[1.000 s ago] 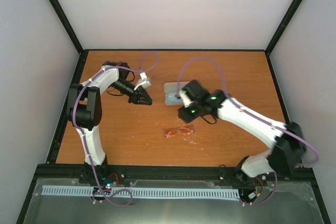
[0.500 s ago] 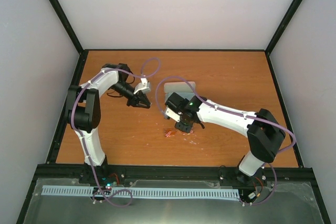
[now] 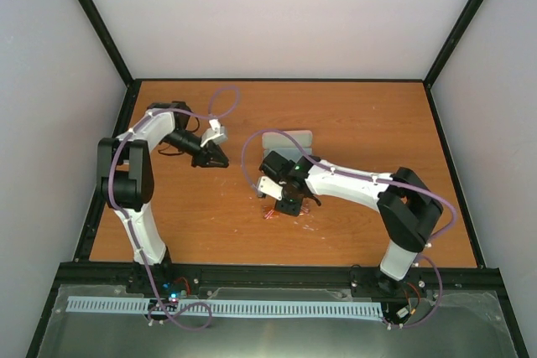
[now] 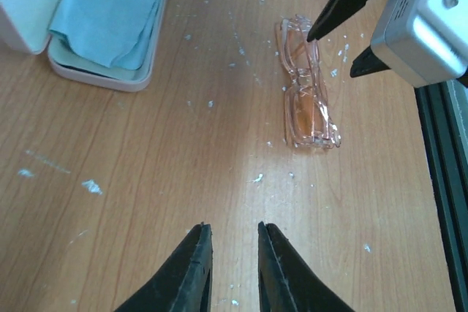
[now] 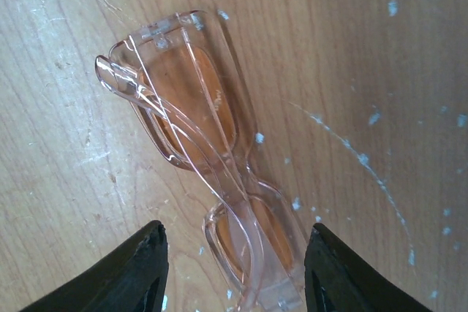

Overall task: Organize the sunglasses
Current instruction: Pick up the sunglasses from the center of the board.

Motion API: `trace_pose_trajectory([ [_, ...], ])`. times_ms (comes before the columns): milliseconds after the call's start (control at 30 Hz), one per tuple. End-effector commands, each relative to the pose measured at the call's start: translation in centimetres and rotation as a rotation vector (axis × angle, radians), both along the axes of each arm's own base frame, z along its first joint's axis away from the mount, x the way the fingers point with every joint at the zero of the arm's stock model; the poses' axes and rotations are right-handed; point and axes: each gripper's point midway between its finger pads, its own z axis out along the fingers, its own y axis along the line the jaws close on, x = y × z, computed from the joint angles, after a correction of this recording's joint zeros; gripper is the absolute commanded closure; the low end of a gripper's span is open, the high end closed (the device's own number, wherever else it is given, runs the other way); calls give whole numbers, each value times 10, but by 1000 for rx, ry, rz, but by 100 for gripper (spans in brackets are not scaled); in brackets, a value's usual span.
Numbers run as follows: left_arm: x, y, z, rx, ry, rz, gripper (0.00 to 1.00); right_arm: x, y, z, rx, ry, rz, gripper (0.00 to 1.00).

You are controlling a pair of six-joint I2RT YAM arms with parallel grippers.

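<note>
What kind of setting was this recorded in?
Probably a lab test cell: a wood-grain table boxed in by plain white walls on a black frame, with robot arms bolted at its edge.

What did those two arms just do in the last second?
The right arm's tool swung from the open pink case down to the folded amber-lensed sunglasses, open astride them, not gripping. The left tool drew back leftward. Sunglasses and case stayed put.
</note>
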Motion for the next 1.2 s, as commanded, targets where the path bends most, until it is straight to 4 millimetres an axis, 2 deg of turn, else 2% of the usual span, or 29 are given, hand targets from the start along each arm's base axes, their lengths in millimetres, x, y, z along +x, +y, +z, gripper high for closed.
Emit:
trace_pose_trajectory([
  [0,-4,3,13,-40,-36,1,80,-4,7,-11,5,36,43,50],
  [400,-11,2,12,-59,-18,7,80,-3,9,-31,-27,59,68,51],
  [500,-11,2,11,-60,-16,7,80,-3,10,-35,-31,65,65,53],
  [767,-14,2,10,-66,-5,4,80,3,10,-33,-46,48,52,79],
  [1000,-13,1,9,-72,-4,4,81,7,7,-27,-66,27,51,93],
  [1167,-13,1,8,-72,-2,4,80,18,5,-18,-84,-32,51,97],
])
